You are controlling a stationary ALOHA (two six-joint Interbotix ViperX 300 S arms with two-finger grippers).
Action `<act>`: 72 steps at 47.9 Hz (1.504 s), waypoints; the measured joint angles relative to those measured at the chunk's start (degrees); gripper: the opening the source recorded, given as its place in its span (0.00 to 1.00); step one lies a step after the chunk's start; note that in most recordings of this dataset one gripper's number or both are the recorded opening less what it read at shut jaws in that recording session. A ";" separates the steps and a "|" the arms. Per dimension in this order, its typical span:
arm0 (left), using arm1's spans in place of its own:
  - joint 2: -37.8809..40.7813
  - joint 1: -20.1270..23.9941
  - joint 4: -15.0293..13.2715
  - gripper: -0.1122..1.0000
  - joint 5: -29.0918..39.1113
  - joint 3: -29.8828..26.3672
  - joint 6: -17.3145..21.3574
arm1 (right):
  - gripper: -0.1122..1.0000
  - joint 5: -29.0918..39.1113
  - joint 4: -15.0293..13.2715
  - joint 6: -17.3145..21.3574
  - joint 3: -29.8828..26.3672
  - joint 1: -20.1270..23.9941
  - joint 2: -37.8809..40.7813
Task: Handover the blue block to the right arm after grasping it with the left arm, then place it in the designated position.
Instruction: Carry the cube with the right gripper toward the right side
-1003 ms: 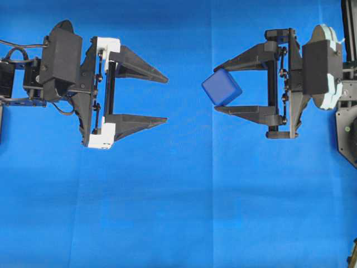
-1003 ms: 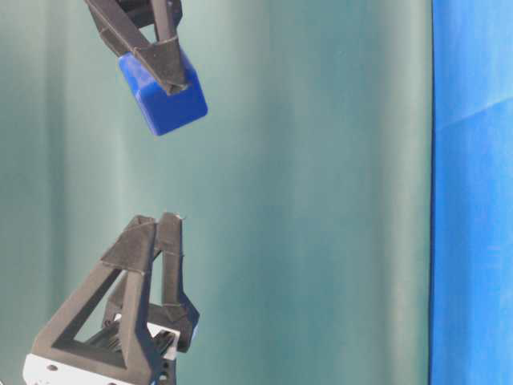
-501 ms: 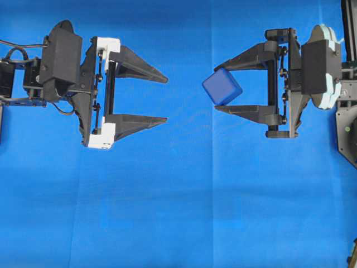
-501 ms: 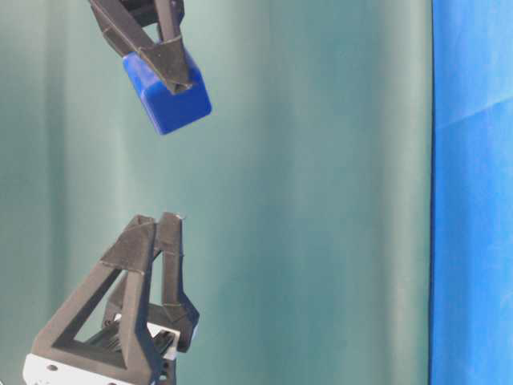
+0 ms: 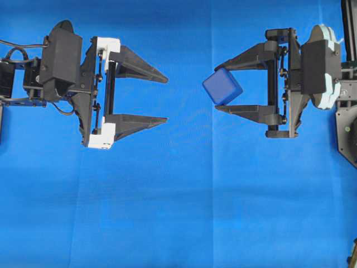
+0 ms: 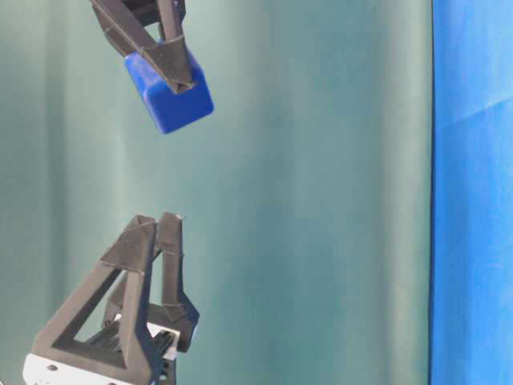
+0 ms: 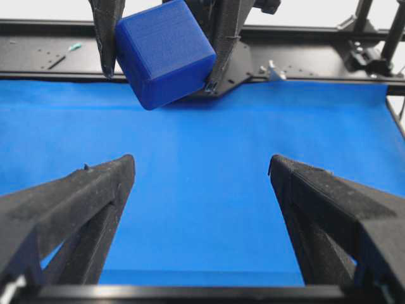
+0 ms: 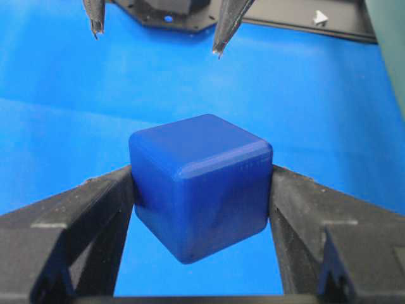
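On the left, the left arm's fingers [image 5: 165, 99] stood spread wide with nothing between them, tips aimed toward the right. Bare blue cloth [image 5: 178, 212] filled the gap between those tips and the blue block [image 5: 222, 86]. The block was a cube with no long axis, tilted corner-down, and sat at the tips of the right arm's fingers [image 5: 218, 88], which were clamped on two opposite edges, clear above the worktop.
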 measured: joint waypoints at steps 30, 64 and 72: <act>0.00 0.00 0.00 0.93 0.09 0.00 0.00 | 0.60 10.28 0.09 0.44 0.00 1.49 -0.09; 0.00 0.00 0.00 0.93 0.00 0.00 0.00 | 0.60 20.04 0.35 0.62 0.00 4.04 -0.18; 0.00 0.00 0.00 0.93 0.09 0.00 0.00 | 0.60 20.04 0.35 0.62 0.00 4.31 -0.09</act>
